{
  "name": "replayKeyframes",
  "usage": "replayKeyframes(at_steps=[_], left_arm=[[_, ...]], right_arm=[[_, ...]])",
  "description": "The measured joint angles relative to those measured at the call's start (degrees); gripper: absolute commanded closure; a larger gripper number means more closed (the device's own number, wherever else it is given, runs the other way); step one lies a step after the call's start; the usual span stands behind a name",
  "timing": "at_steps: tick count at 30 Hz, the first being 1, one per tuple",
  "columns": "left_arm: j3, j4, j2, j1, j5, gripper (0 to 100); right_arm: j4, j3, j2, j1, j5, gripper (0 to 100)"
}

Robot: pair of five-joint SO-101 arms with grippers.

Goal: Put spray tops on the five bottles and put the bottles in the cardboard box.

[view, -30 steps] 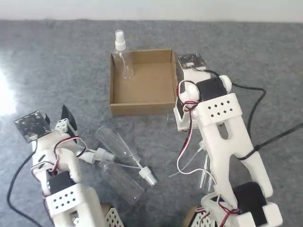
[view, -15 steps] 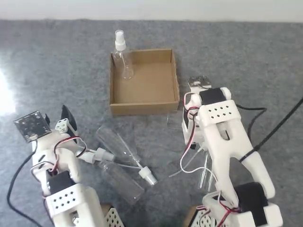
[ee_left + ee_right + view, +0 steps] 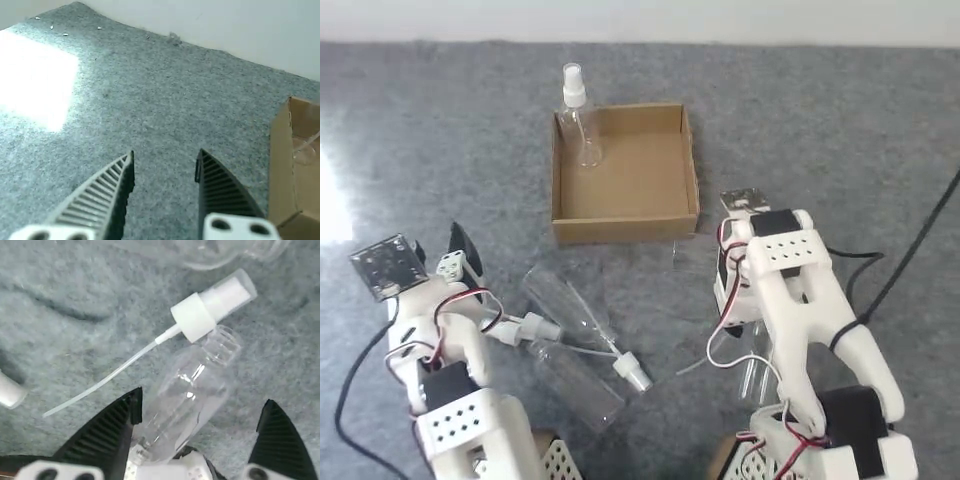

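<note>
A cardboard box (image 3: 625, 205) sits at the table's far middle. One clear bottle with a white spray top (image 3: 580, 120) stands in its back left corner. Two bare clear bottles (image 3: 565, 298) (image 3: 578, 382) lie between the arms, with three loose spray tops (image 3: 535, 326) (image 3: 633, 373) beside them. My left gripper (image 3: 165, 156) is open over bare carpet, left of the box (image 3: 287, 165). My right gripper (image 3: 202, 402) is open low over a lying clear bottle (image 3: 192, 382), which rests between its fingers. A spray top with a long tube (image 3: 210, 307) lies at that bottle's neck.
Grey carpet covers the table. The right arm (image 3: 785, 260) stands just off the box's near right corner, with another bottle (image 3: 755, 372) partly under it. Another clear bottle (image 3: 225, 250) lies past the spray top. Cables trail off to the right.
The right arm has drawn back from the box's right side toward the near edge and lowered over the loose bottle. The left arm has kept still.
</note>
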Motion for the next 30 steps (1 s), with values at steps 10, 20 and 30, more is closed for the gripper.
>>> replayKeyframes(at_steps=[10, 20, 30], left_arm=[[0.00, 0.00, 0.00, 0.00, 0.00, 81], [0.00, 0.00, 0.00, 0.00, 0.00, 81], [0.00, 0.00, 0.00, 0.00, 0.00, 81]], right_arm=[[-8.44, 6.07, 0.00, 3.60, 0.44, 67.4], [-11.43, 9.05, 0.00, 3.69, 0.62, 79.9], [-11.43, 9.14, -2.02, 3.60, 0.62, 87.2]])
